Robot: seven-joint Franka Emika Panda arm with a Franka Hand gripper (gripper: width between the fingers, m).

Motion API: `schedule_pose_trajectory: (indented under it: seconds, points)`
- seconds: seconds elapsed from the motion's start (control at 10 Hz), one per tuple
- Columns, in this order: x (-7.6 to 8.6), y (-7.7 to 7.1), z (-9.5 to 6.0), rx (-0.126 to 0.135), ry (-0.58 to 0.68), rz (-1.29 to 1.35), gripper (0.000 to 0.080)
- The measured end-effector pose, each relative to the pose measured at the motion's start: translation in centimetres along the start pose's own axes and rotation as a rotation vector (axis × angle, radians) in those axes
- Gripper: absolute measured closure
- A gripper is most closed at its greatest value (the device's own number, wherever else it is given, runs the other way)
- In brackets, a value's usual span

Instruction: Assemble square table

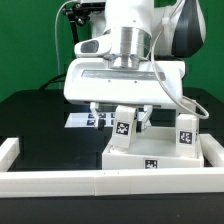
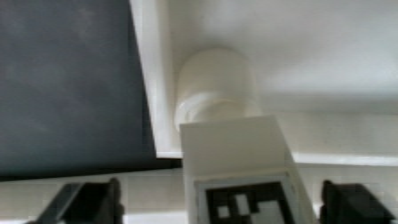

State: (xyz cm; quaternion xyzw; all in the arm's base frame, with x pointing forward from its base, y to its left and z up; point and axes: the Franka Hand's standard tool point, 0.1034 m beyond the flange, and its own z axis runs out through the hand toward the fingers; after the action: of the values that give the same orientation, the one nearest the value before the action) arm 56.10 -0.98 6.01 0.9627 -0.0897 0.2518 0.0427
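The square table's white slab (image 1: 150, 152) lies on the black table, a tag on its near edge. Two white tagged legs stand on it: one (image 1: 124, 122) at the corner toward the exterior view's left, slightly tilted, and another (image 1: 187, 130) toward the right. My gripper (image 1: 122, 111) hangs over the left leg, open. In the wrist view that leg (image 2: 237, 150) runs between my dark fingers (image 2: 86, 203), with a gap on each side, and its rounded far end rests on the slab (image 2: 302, 60). Nothing is held.
Long white border bars (image 1: 90, 181) fence the table's front and both sides. The marker board (image 1: 84, 120) lies behind the slab toward the exterior view's left. Black tabletop (image 2: 63, 90) shows beside the slab's rim in the wrist view.
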Motion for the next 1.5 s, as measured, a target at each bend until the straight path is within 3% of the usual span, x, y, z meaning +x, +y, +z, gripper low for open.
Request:
schedule_pose_trajectory:
  seconds: [0.1, 0.2, 0.5, 0.8, 0.9, 1.1, 1.2, 1.5]
  points:
    - [0.0, 0.0, 0.0, 0.0, 0.0, 0.0, 0.0181]
    - [0.0, 0.0, 0.0, 0.0, 0.0, 0.0, 0.0159]
    - [0.3, 0.1, -0.3, 0.005, -0.009, 0.003, 0.0151]
    - [2.2, 0.3, -2.5, 0.045, -0.058, 0.035, 0.0151]
    - [2.9, 0.1, -3.2, 0.071, -0.103, 0.049, 0.0151]
    - [2.7, 0.1, -3.0, 0.072, -0.112, 0.052, 0.0151]
    - [1.9, -0.4, -2.8, 0.108, -0.227, 0.06, 0.0151]
    - [2.2, 0.3, -1.7, 0.136, -0.397, 0.03, 0.0151]
